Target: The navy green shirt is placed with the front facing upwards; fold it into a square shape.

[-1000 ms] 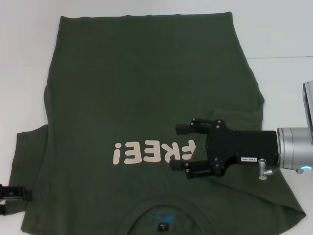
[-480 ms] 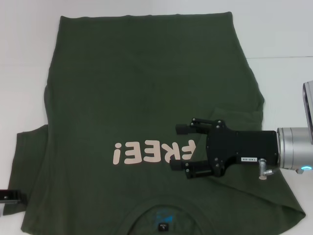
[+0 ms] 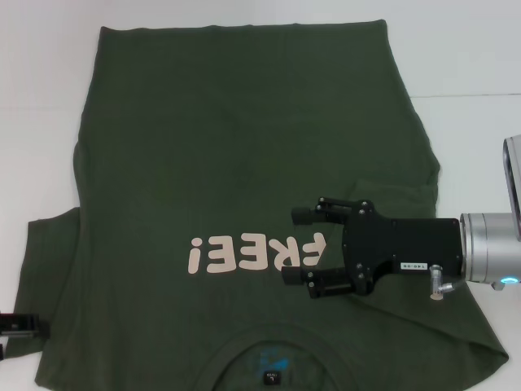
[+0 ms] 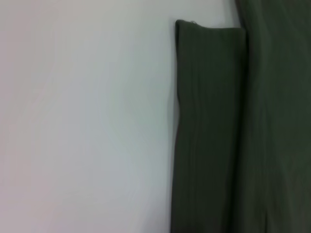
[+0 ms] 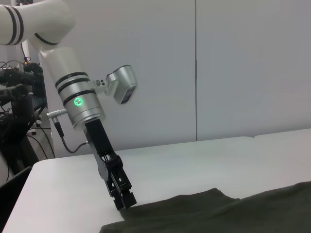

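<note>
The navy green shirt (image 3: 244,155) lies flat on the white table, front up, with its collar toward me and the pale letters "FREE!" (image 3: 256,254) upside down. My right gripper (image 3: 296,246) is open over the chest, just right of the letters, with nothing between its fingers. The shirt's left sleeve (image 3: 49,261) is spread out; its hem (image 4: 209,121) also shows in the left wrist view. My left gripper (image 3: 23,326) sits low at that sleeve's outer edge. In the right wrist view the left gripper (image 5: 124,200) meets the cloth's corner (image 5: 214,213).
White table (image 3: 472,49) surrounds the shirt, with bare surface on the far right and far left (image 4: 87,121). The shirt's right side shows a crease (image 3: 399,191) where cloth lies doubled. A wall and equipment stand behind the left arm (image 5: 77,102).
The left gripper has shifted slightly at the sleeve's edge in the lower left corner. The right gripper and the shirt have not moved.
</note>
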Robot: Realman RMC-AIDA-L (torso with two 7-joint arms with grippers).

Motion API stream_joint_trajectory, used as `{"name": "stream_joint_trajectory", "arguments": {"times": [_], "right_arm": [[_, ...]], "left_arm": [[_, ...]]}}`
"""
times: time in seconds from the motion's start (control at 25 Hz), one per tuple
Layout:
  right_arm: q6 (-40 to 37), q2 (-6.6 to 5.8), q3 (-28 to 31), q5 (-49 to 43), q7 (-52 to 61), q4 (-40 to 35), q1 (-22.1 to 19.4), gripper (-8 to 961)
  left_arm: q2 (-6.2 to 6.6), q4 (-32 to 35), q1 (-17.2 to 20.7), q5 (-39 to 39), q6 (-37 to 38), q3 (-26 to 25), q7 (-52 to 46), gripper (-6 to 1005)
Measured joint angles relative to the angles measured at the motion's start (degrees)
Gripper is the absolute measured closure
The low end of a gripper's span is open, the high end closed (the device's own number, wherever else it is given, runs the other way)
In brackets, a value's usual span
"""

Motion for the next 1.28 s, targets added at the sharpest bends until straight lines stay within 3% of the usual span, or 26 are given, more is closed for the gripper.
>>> {"name": "stream_joint_trajectory", "arguments": {"times": [1.12, 1.28], "right_arm": [[0.0, -0.09, 0.0, 0.0, -0.3, 0.0, -0.2, 54], [-0.2, -0.09, 0.0, 0.0, -0.2, 0.0, -0.2, 54]], "left_arm": [[-0.13, -2.1, -1.7, -0.4, -0.1, 0.0, 0.0, 173], [0.12, -3.1, -2.2, -0.4, -0.1, -0.2, 0.0, 214]]}}
